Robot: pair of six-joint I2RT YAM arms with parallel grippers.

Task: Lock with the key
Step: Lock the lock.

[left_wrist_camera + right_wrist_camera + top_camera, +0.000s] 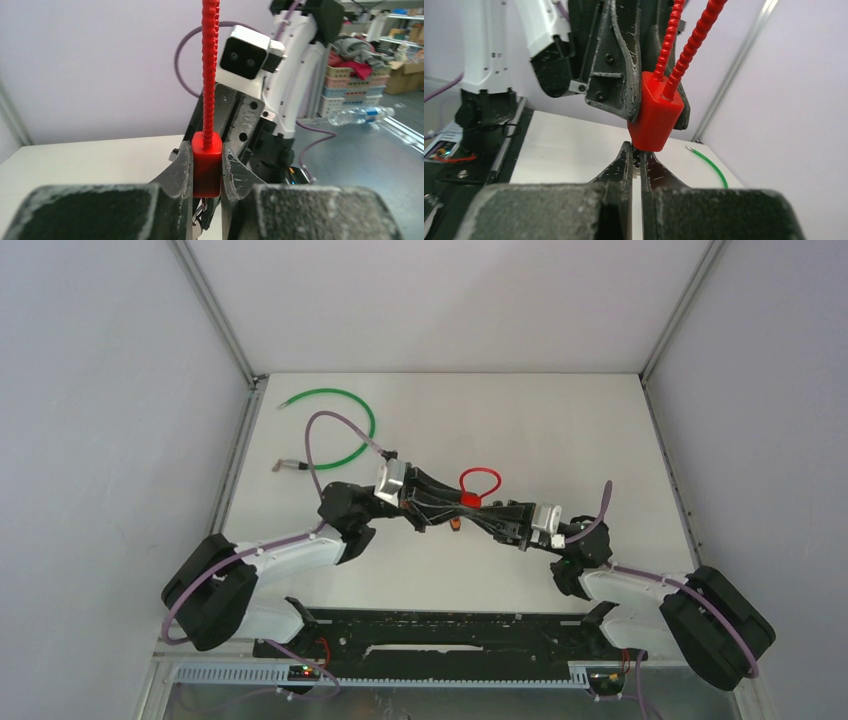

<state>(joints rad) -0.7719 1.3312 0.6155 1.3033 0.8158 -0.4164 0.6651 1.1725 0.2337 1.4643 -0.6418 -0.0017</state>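
A red lock [470, 498] with a ribbed red cable loop [479, 480] hangs above the middle of the table. My left gripper [455, 506] is shut on the lock's red body [206, 165], one finger on each side, with the cable rising straight up from it. From the opposite side, my right gripper [482, 516] meets the underside of the lock [655, 117]. Its fingers [638, 150] are pressed together on a thin metal key [637, 167] at the lock's bottom. A key ring [198, 212] dangles under the lock. The keyhole is hidden.
A green cable [340, 425] with metal ends lies curled at the back left of the table, also seen as the green cable [706, 162] past the lock. A black rail [450, 635] runs along the near edge. Grey walls enclose the table on three sides.
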